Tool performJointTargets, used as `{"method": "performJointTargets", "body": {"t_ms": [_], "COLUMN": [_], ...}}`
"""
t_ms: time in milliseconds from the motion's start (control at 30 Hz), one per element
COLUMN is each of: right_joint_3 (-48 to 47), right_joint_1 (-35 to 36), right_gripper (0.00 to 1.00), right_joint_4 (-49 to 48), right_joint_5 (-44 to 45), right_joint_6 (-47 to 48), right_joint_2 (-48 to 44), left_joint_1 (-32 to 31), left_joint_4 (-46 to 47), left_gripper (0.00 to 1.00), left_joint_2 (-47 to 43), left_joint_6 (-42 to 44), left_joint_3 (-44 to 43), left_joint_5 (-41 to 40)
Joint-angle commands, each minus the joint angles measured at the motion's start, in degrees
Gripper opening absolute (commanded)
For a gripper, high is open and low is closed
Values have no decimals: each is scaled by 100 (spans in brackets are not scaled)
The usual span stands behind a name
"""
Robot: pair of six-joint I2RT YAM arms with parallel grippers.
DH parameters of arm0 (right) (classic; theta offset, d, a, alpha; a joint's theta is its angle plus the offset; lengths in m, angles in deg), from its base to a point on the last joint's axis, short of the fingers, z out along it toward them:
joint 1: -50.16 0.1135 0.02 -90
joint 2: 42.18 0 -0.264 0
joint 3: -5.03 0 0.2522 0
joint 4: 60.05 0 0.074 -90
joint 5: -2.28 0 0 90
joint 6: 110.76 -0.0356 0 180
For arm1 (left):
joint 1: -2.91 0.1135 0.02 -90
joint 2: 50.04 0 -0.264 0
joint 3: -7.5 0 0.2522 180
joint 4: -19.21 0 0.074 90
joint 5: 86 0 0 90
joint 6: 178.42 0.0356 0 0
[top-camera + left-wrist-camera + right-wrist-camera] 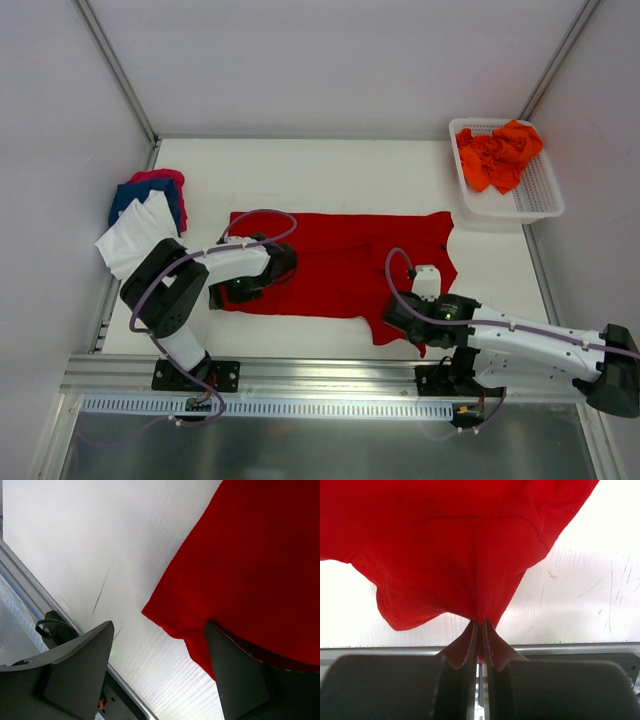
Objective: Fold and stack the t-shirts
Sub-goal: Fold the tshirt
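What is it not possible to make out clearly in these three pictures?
- Top view: orange t-shirts bunched in the basket, number unclear.
- Top view: white t-shirt covers the pile beneath; count unclear.
- Top view: fingertips of the left gripper hidden under its own wrist.
- Left wrist view: red t-shirt cut off by the right edge.

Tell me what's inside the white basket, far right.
A crumpled heap of orange t-shirts fills the far end of the basket; bare mesh shows nearer. How many, and anything beneath them, is hidden.
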Motion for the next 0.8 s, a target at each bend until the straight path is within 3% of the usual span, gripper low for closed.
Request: {"method": "performJointTargets", "body": {"t_ms": [0, 200, 400, 533, 767], "right_joint_3": [76, 120, 94, 129, 173], "right_joint_1": [24, 16, 24, 24, 24], "right_gripper": [6, 6, 6, 6, 6], "right_joint_4": [143, 152, 170, 196, 179], "right_joint_5": [68, 68, 77, 68, 50], "right_joint_6": [-30, -91, -91, -100, -144], "right_joint_2": [-142, -300, -397, -467, -494], "left_joint_1": [-27, -19, 147, 543, 641], "left_joint_4": [1236, 1544, 2317, 2809, 3293], "left_gripper": [76, 69, 70, 69, 68], "left_joint_2": [-55, -319, -907, -917, -829], "left_joint_6": [104, 341, 780, 1070, 1176], "left_joint_3": [382, 488, 935, 1304, 1499], "left_joint_5": [823, 1078, 1508, 1939, 2212]}}
